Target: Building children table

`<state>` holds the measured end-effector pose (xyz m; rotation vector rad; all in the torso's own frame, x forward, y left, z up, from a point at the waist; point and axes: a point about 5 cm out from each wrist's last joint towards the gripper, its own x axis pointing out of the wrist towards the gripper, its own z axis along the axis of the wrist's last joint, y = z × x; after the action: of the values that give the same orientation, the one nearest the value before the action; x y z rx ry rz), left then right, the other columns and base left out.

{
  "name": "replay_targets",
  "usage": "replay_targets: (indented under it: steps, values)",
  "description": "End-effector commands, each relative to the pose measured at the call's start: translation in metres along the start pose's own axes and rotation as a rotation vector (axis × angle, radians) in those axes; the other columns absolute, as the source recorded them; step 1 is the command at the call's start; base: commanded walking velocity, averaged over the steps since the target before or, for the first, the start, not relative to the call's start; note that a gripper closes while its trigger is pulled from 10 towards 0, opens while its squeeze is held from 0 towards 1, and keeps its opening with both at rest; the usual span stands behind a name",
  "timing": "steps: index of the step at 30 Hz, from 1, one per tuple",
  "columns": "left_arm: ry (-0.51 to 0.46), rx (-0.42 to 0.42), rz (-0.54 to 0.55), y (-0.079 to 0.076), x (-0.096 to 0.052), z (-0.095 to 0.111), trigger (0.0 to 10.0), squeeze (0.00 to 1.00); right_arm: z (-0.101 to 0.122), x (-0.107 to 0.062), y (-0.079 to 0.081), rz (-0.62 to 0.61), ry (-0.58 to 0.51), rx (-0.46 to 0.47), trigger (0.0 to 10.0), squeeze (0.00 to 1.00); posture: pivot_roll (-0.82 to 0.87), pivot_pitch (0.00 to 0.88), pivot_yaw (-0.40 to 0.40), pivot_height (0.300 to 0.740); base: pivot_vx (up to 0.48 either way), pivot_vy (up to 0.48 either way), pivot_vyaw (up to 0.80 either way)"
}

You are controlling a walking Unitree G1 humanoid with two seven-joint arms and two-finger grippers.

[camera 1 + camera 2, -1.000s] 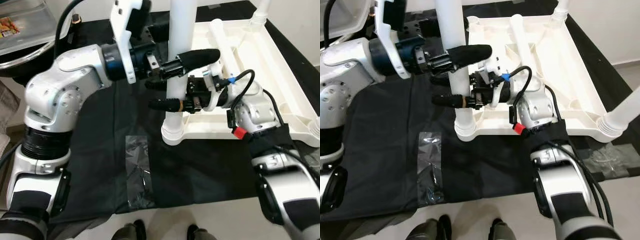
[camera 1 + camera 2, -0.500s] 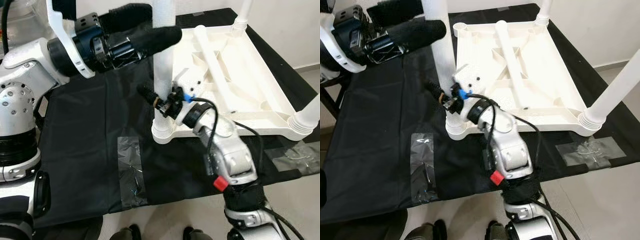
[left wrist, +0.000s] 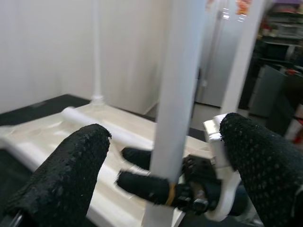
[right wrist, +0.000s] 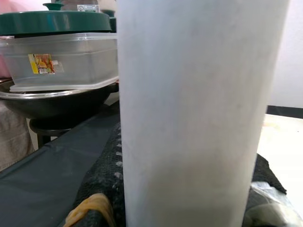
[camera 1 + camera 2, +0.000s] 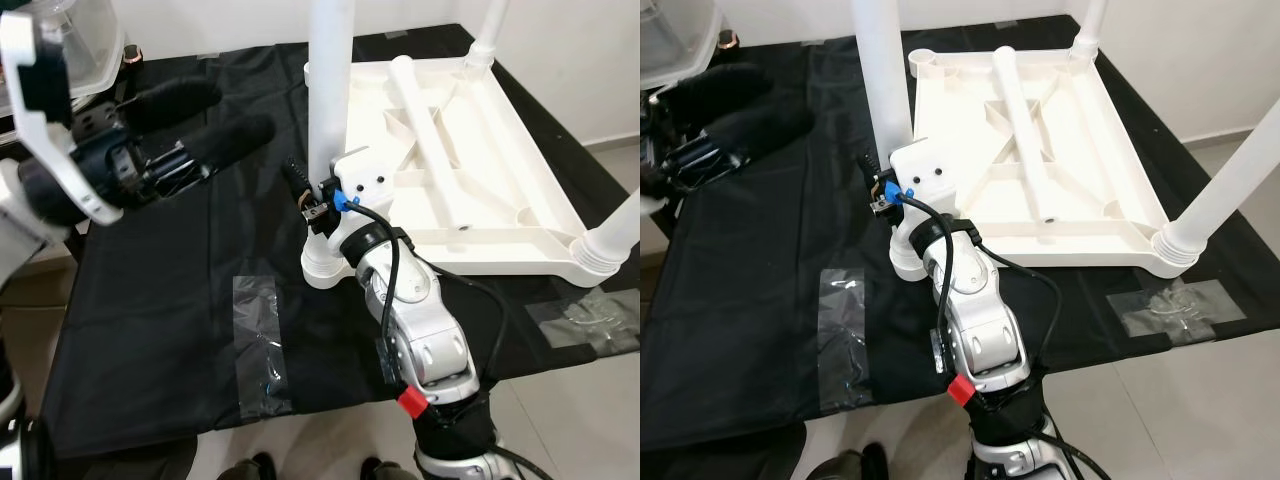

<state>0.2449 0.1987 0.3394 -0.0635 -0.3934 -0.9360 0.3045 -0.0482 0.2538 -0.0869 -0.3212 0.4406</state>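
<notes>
The white children's table top [image 5: 500, 170] lies upside down on a black cloth. An upright white leg [image 5: 330, 100] stands in its near-left corner socket [image 5: 323, 272]. My right gripper [image 5: 306, 190] is shut on this leg low down, with black fingers [image 4: 102, 182] on both sides of it. My left gripper [image 5: 240, 112] is open and hangs well to the left of the leg, its fingers [image 3: 75, 165] spread wide and holding nothing. Two more legs stand at the far right corner [image 5: 490, 30] and the near right corner [image 5: 620, 230]. A loose leg [image 5: 1015, 90] lies across the underside.
Clear tape patches stick to the cloth at the front left [image 5: 258, 340] and front right [image 5: 590, 320]. A clear plastic container [image 5: 85, 35] sits at the far left, over a dark wok [image 4: 57, 97]. The cloth's front edge [image 5: 300, 425] runs close to me.
My left gripper has let go of the upright leg and drawn back to the left. The right gripper stays shut on the leg. The camera has shifted too.
</notes>
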Motion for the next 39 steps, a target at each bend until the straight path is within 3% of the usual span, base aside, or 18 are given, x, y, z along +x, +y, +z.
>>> replay_targets:
  steps: [1,5,6,7,9,15,16,19,20,22,23,24,26,27,28,33,35,39]
  values:
    - [-0.013,0.012,0.040,0.002,-0.004,-0.002,10.0,1.00,-0.033,-0.006,-0.004,-0.036,0.174,0.019,10.0,0.00,0.04,0.206,0.016,0.740,0.000,0.000,0.00]
    - [-0.005,-0.022,0.183,0.009,-0.019,-0.016,10.0,1.00,-0.021,-0.003,-0.007,-0.024,0.120,0.013,10.0,0.00,0.04,0.197,0.018,0.740,0.000,0.000,0.00]
    - [0.004,-0.035,0.228,0.010,-0.024,-0.021,10.0,1.00,-0.018,-0.004,-0.007,-0.020,0.103,0.013,10.0,0.20,0.04,0.196,0.019,0.740,0.000,0.000,0.00]
    - [0.018,-0.047,0.264,0.010,-0.029,-0.027,10.0,1.00,-0.016,-0.004,-0.007,-0.025,0.089,0.017,10.0,0.99,0.05,0.193,0.020,0.740,0.000,0.000,0.00]
    - [0.029,-0.053,0.285,0.009,-0.032,-0.030,10.0,1.00,-0.016,-0.005,-0.007,-0.029,0.080,0.020,10.0,1.00,0.05,0.193,0.020,0.740,0.000,0.000,0.00]
    - [0.084,-0.120,0.328,-0.004,-0.042,-0.059,10.0,1.00,-0.002,-0.008,0.000,0.108,-0.012,0.111,10.0,0.97,0.04,0.182,0.020,0.740,0.000,0.000,0.00]
    - [0.086,-0.135,0.346,-0.007,-0.042,-0.066,10.0,1.00,0.003,-0.010,0.001,0.170,-0.046,0.123,10.0,0.62,0.04,0.182,0.020,0.740,0.000,0.000,0.00]
    - [0.084,-0.143,0.361,-0.009,-0.041,-0.069,10.0,1.00,0.007,-0.011,0.001,0.209,-0.069,0.128,10.0,0.62,0.04,0.186,0.021,0.740,0.000,0.000,0.00]
    - [0.088,-0.142,0.388,-0.011,-0.040,-0.074,10.0,1.00,0.010,-0.012,-0.002,0.268,-0.085,0.124,10.0,0.00,0.05,0.191,0.021,0.740,0.000,0.000,0.00]
    - [0.088,-0.142,0.388,-0.011,-0.040,-0.074,10.0,1.00,0.010,-0.012,-0.002,0.268,-0.085,0.124,10.0,0.00,0.05,0.191,0.021,0.740,0.000,0.000,0.00]
    - [0.103,-0.141,0.466,-0.017,-0.037,-0.087,10.0,0.93,0.009,-0.016,-0.011,0.458,-0.053,0.016,10.0,0.00,0.05,0.207,0.019,0.740,0.000,0.000,0.00]
    - [0.103,-0.141,0.466,-0.017,-0.037,-0.087,10.0,0.93,0.009,-0.016,-0.011,0.458,-0.053,0.016,10.0,0.00,0.05,0.207,0.019,0.740,0.000,0.000,0.00]
    - [0.131,-0.148,0.500,-0.028,-0.036,-0.098,10.0,0.44,0.009,-0.018,-0.024,0.571,-0.003,-0.084,10.0,0.00,0.05,0.221,0.012,0.740,0.000,0.000,0.00]
    - [0.131,-0.148,0.500,-0.028,-0.036,-0.098,10.0,0.44,0.009,-0.018,-0.024,0.571,-0.003,-0.084,10.0,0.00,0.05,0.221,0.012,0.740,0.000,0.000,0.00]
    - [0.144,-0.177,0.491,-0.041,-0.038,-0.104,10.0,0.00,0.016,-0.015,-0.038,0.605,0.000,-0.110,10.0,0.00,0.05,0.231,0.008,0.740,0.000,0.000,0.00]
    - [0.158,-0.179,0.486,-0.050,-0.041,-0.108,10.0,0.00,0.021,-0.009,-0.052,0.616,-0.003,-0.135,10.0,0.00,0.06,0.241,0.004,0.740,0.000,0.000,0.00]
    - [0.173,-0.157,0.468,-0.064,-0.049,-0.109,10.0,0.00,0.025,-0.007,-0.063,0.713,-0.005,-0.131,10.0,0.00,0.07,0.261,-0.007,0.740,0.000,0.000,0.00]
    - [0.167,-0.131,0.456,-0.074,-0.054,-0.106,10.0,0.00,0.025,-0.008,-0.071,0.800,-0.007,-0.116,10.0,0.00,0.08,0.271,-0.014,0.740,0.000,0.000,0.00]
